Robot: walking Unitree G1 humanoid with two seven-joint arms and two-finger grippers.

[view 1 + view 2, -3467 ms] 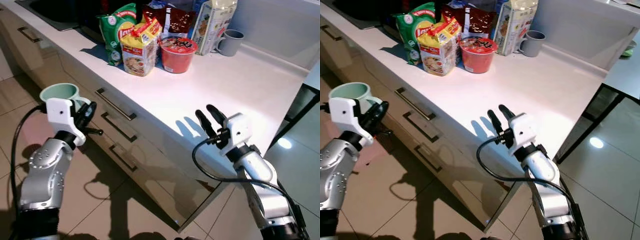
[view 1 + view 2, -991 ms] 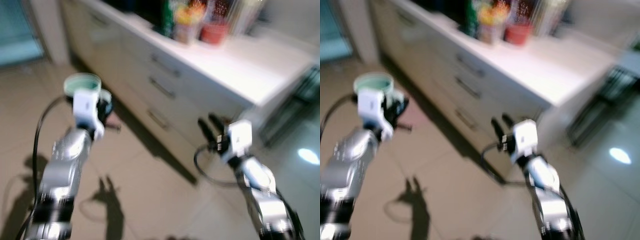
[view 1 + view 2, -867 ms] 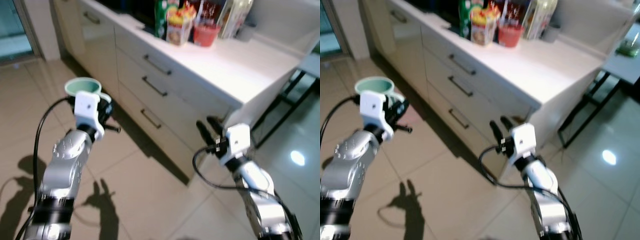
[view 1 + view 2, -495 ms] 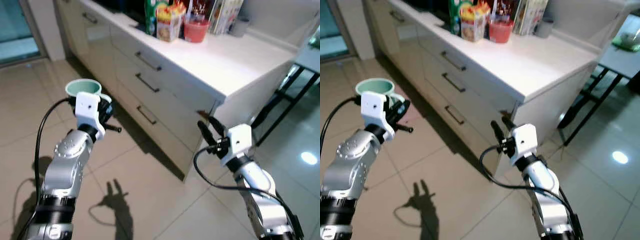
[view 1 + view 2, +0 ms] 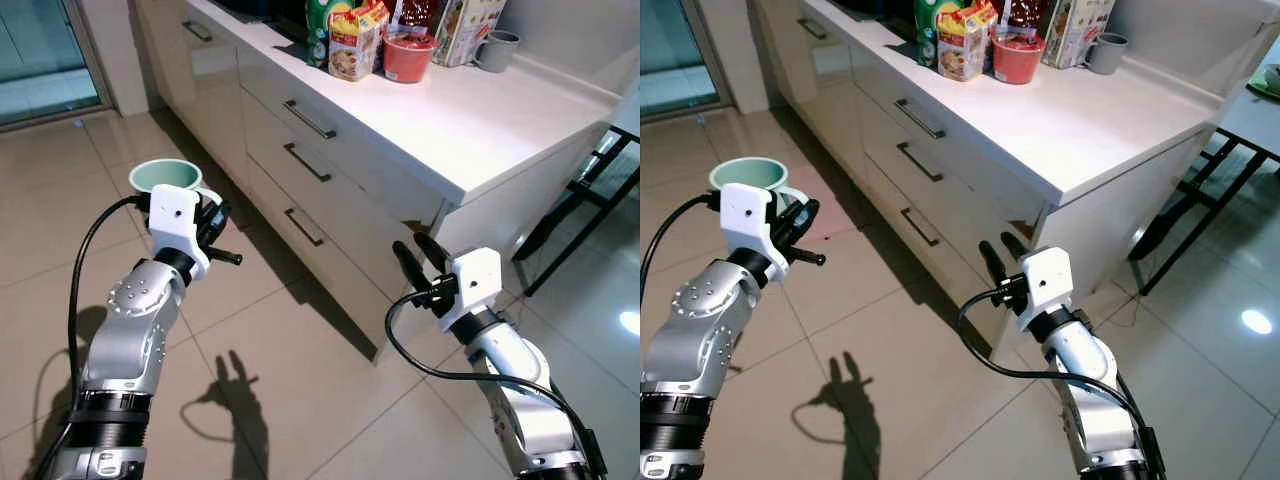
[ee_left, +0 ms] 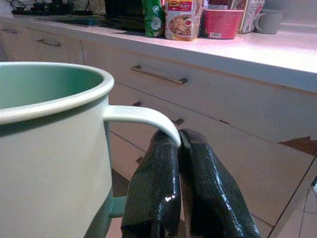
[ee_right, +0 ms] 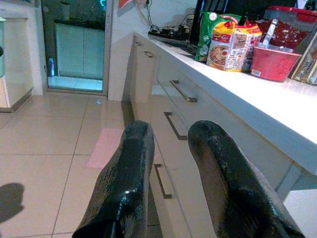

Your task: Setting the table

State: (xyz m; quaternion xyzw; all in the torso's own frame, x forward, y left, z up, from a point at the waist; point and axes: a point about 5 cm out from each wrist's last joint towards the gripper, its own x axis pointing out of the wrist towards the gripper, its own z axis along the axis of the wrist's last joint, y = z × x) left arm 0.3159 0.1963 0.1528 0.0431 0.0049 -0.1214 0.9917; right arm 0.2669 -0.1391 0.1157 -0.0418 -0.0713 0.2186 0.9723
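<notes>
My left hand (image 6: 179,144) is pinched on the loop handle of the green mug (image 5: 165,178), both fingers (image 6: 153,188) squeezed together on the handle, mug held upright out over the tiled floor (image 5: 300,400), apart from the white table (image 5: 480,110) with its drawers (image 5: 310,120) below. Right hand (image 5: 418,258) carries nothing, fingers parted a bit, held up in front of me near the table's corner. Mug looks like enamel or glazed ceramic, rigid, glossy so probably slippery, likely light while empty; a handle-only pinch lets it swing or rotate, so I judge it needs a firm squeeze and level carry, chips if knocked on the table edge. Better hold would be across the rim and wall, but the handle works. Inside of the mug: pale green wall visible near the rim, nothing seen in it, bottom hidden, so can't fully confirm empty. On the table's far end: red noodle cup (image 5: 408,55) with lid on, yellow noodle packet (image 5: 352,42), green bag (image 5: 318,18), a carton (image 5: 466,22), grey mug (image 5: 497,50) standing upright, contents not visible
</notes>
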